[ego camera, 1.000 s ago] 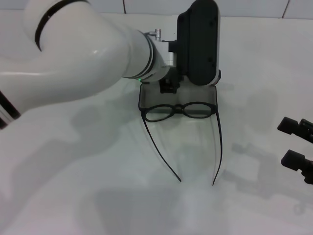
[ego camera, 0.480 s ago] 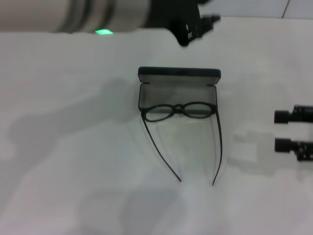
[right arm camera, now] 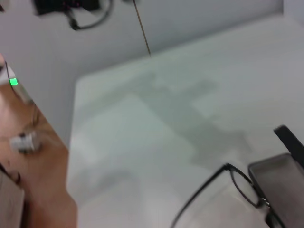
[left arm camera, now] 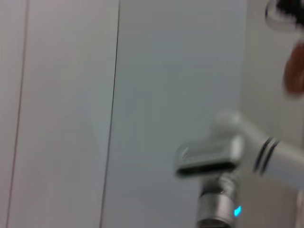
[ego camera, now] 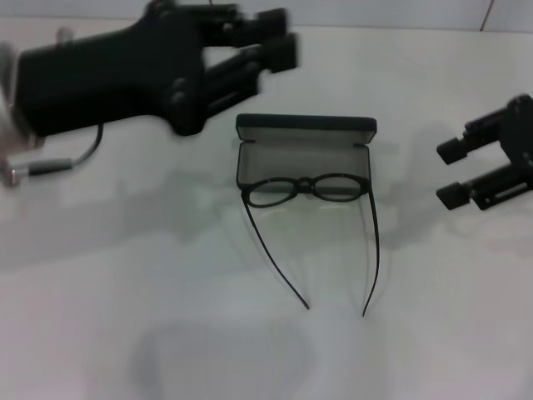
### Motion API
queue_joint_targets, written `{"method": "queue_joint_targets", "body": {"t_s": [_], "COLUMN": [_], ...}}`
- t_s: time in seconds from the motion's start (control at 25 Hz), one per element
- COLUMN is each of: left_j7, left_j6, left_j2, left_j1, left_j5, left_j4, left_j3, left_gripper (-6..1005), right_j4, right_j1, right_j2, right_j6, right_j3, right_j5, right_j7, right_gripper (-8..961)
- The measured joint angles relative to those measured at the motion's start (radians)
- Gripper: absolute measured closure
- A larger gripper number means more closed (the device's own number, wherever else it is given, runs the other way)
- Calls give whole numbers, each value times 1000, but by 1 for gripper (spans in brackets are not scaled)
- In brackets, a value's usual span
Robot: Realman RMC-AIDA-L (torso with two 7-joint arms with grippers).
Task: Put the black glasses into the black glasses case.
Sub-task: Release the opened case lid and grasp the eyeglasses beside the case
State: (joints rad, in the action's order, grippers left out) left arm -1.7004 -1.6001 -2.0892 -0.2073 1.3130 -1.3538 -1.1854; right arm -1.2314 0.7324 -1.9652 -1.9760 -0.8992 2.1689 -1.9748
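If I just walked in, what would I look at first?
Probably the thin black-framed glasses, lying with their lenses at the front edge of the open black hard-shell glasses case and their long arms stretched out over the white table. Next, the big black left end effector hanging in the air up and left of the case, fingers open. The right end effector, also open, hangs to the case's right.
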Motion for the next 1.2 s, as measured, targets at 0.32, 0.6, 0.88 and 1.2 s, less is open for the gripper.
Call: {"method": "queue_joint_targets", "body": {"t_s": [0.32,0.6,0.88,1.2], "left_j7": [384,484,568,645], "left_j6": [-245,-274,-273,-273], "left_j2": [38,58,52,49], "left_j1": [-28,-20,8,8], "left_j5": [43,115,129,138], "left_j4": [515,658,713,771], "left_j3": [92,97,98,99], "left_gripper": [762,767,767,768], "right_j4": [132,284,348,435], "right_j1": [241,368,420,443], "right_j2": [-45,-57,-63,-63], "right_j6": [97,279,416,606], "right_j3": [-112,-340,-488,-723], "right_j5": [245,282,266,152], "right_j7": [-18,-56,-80,-93], "right_gripper": [267,266,266,266]}}
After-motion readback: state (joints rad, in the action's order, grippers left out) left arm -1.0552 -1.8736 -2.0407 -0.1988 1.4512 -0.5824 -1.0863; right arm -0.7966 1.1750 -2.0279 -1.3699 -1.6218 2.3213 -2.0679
